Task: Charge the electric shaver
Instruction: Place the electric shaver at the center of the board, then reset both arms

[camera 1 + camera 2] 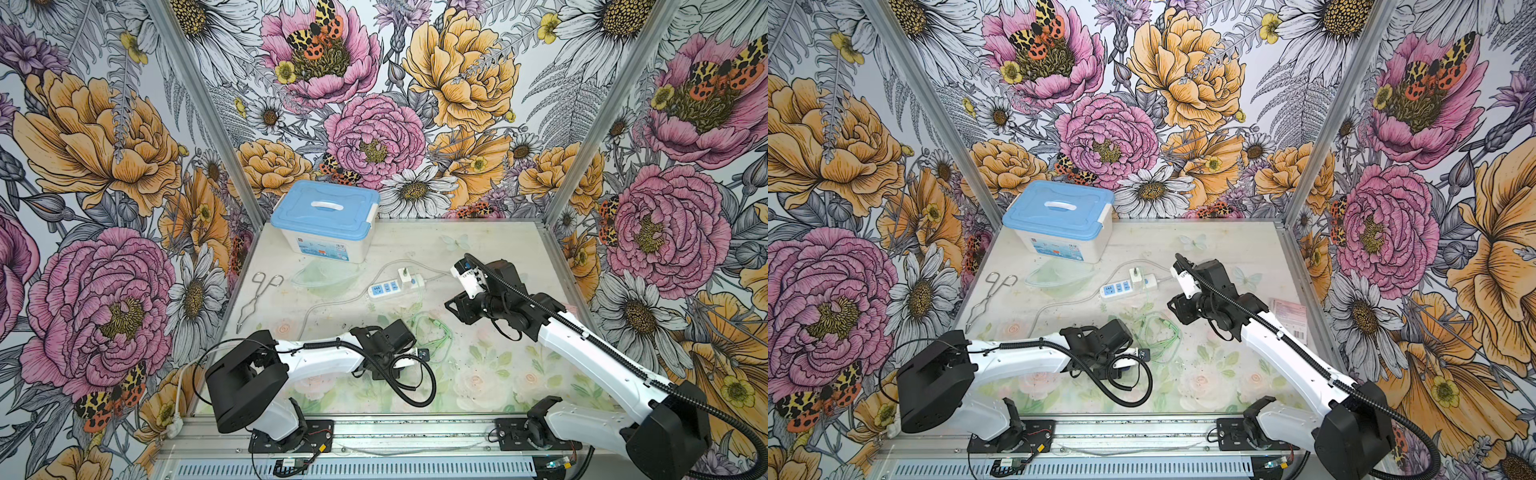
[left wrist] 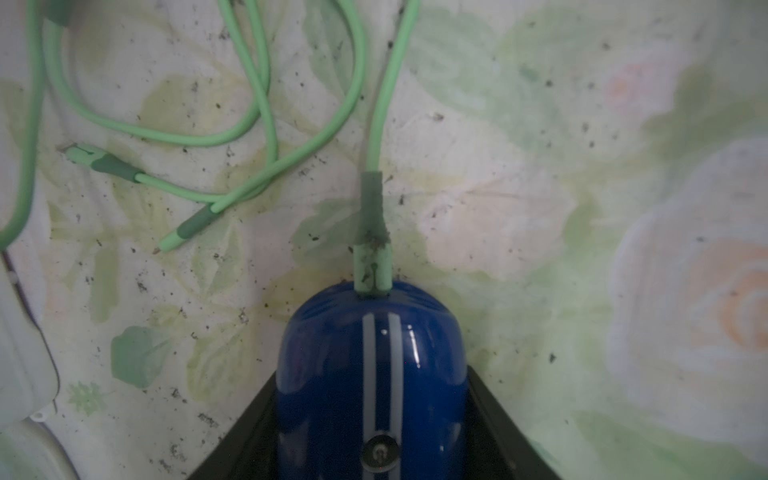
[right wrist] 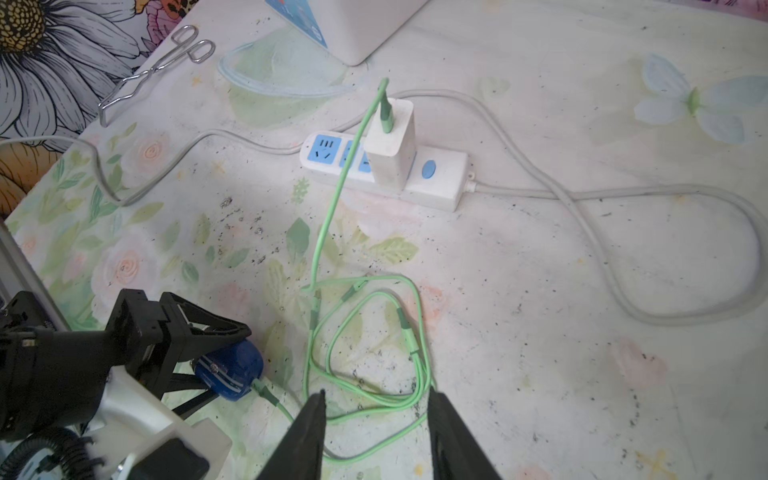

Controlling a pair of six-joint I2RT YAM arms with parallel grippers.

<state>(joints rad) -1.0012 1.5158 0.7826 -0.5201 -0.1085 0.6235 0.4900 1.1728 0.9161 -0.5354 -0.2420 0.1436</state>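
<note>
Left claw point(image 2: 372, 399): clamped on electric shaver point(image 3: 232, 370) | green cable point(image 2: 371, 208): plugged into shaver end ahead of that claw | right claw point(image 3: 376, 395): jaws apart, empty, cable coil in front.

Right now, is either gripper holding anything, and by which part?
The left gripper clamps the stubby dark-blue striped electric shaver by its sides, behind the end with the green cable. The right gripper is open, empty.
</note>
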